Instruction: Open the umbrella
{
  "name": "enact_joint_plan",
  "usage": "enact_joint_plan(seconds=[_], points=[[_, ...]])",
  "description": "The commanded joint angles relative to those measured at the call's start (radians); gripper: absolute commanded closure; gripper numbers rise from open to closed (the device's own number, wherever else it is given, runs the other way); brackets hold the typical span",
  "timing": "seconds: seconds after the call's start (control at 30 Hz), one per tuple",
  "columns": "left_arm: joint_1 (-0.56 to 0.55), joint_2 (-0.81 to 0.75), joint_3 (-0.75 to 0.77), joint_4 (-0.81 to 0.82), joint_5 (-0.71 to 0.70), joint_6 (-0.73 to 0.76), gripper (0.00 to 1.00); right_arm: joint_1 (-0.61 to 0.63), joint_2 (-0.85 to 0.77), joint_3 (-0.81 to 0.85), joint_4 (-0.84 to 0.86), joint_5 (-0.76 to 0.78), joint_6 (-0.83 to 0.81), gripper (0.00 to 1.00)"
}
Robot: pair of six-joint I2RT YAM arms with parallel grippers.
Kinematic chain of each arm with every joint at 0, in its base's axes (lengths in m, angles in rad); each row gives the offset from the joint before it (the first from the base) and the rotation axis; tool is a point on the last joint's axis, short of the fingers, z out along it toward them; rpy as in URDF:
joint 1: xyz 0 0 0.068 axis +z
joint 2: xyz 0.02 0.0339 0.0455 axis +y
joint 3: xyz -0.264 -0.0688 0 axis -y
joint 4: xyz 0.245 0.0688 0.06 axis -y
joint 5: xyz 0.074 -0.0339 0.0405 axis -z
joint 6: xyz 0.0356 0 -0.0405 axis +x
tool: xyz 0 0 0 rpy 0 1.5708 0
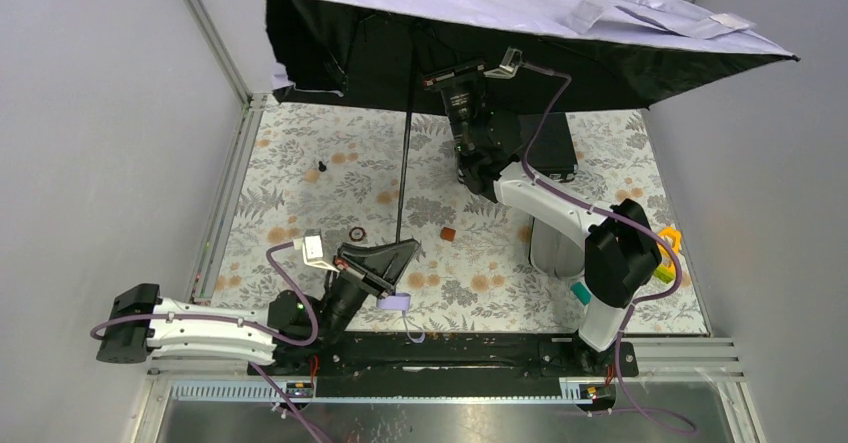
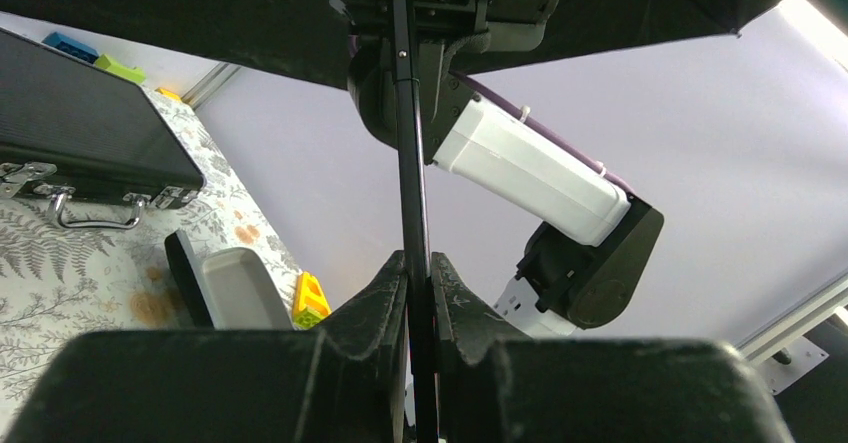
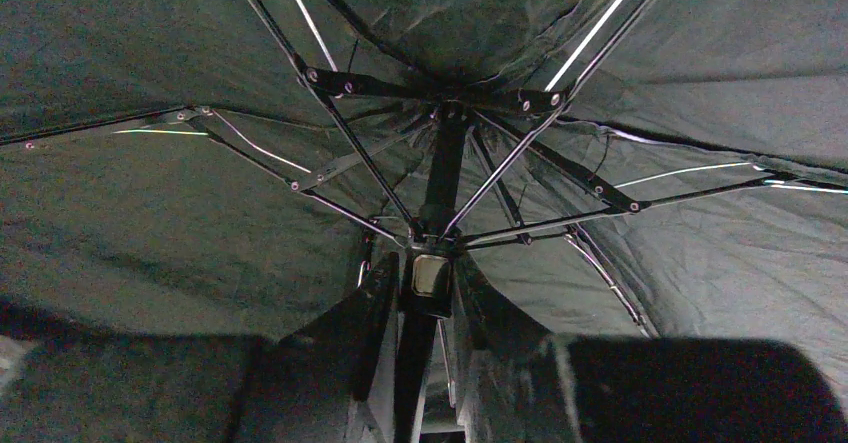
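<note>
The umbrella stands open, its lavender canopy with black underside spread over the far end of the table. Its thin black shaft runs down to the lavender handle knob. My left gripper is shut on the shaft just above the knob; in the left wrist view the shaft is pinched between its fingers. My right gripper reaches under the canopy. In the right wrist view it is shut on the runner where the black ribs meet.
A flat black briefcase lies far right, under the canopy edge. A black clamshell case with a grey inside stands by the right arm, with a yellow toy beside it. A brown block, a ring and a black peg lie on the floral cloth.
</note>
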Motion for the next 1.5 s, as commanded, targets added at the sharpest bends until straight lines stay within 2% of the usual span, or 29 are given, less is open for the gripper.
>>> enact_joint_plan(seconds=[0.0,0.63,0.73,0.9,1.0,1.1,1.17,1.23,1.33,1.47], points=[[-0.103,0.053,-0.027,-0.054,0.172,0.048,1.0,-0.127,-0.034,0.135,0.075,0.267,-0.15,1.0],[-0.228,0.158,-0.055,0.066,0.078,0.098,1.0,-0.19,0.014,0.251,-0.01,0.331,-0.248,1.0],[-0.228,0.138,-0.056,0.055,0.054,0.111,1.0,-0.19,-0.004,0.221,-0.025,0.289,-0.253,1.0],[-0.226,0.046,-0.024,-0.095,-0.066,0.111,1.0,-0.187,-0.087,0.112,-0.16,0.133,-0.23,1.0],[-0.216,-0.004,-0.007,-0.14,-0.135,0.128,1.0,-0.178,-0.144,0.007,-0.222,0.024,-0.215,0.87],[-0.205,-0.039,0.018,-0.167,-0.183,0.165,1.0,-0.161,-0.209,-0.114,-0.253,-0.086,-0.173,0.63],[-0.192,-0.053,0.032,-0.178,-0.199,0.177,1.0,-0.148,-0.254,-0.184,-0.27,-0.184,-0.141,0.5],[-0.176,-0.058,0.043,-0.187,-0.208,0.176,1.0,-0.118,-0.296,-0.257,-0.285,-0.218,-0.141,0.39],[-0.14,-0.053,0.05,-0.195,-0.192,0.15,1.0,-0.064,-0.354,-0.356,-0.299,-0.246,-0.162,0.29],[-0.098,-0.043,0.057,-0.217,-0.164,0.105,1.0,-0.004,-0.41,-0.48,-0.268,-0.271,-0.148,0.26]])
